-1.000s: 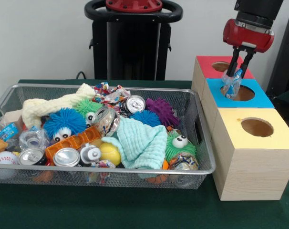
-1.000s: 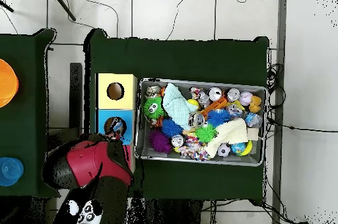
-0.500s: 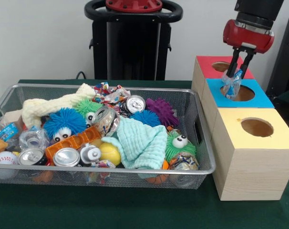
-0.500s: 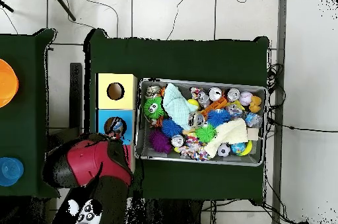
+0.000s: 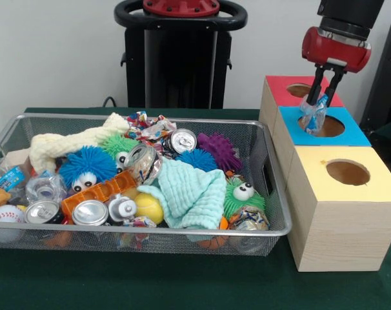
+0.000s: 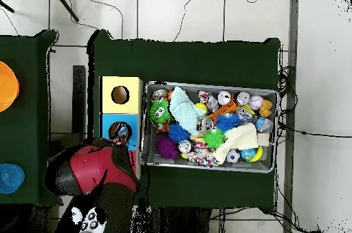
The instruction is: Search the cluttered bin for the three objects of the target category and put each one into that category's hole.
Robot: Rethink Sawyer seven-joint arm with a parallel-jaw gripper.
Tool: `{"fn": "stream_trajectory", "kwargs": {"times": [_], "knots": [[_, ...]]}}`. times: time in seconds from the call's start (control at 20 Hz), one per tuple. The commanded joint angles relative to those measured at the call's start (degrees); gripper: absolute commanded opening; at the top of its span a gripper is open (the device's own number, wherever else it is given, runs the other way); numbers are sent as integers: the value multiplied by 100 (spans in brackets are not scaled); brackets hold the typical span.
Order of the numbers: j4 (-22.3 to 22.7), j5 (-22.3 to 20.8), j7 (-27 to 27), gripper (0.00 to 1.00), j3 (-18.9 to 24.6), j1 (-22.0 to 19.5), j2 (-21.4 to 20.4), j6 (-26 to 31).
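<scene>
A wire mesh bin (image 5: 273,229) of soft toys, balls and crushed cans, no label readable, sits at nine o'clock from three wooden boxes, where the red arm's gripper (image 5: 321,97) hangs upright, clamped on a crumpled clear plastic bottle (image 5: 313,113) over the blue box's hole (image 5: 324,126).
</scene>
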Motion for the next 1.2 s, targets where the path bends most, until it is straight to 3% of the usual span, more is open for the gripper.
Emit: {"fn": "stream_trajectory", "kwargs": {"times": [0.05,0.7,1.2], "knots": [[397,121,689,0,573,-184,697,291],[446,171,178,0,1057,-517,869,784],[524,118,16,0,1351,-758,957,816]]}}
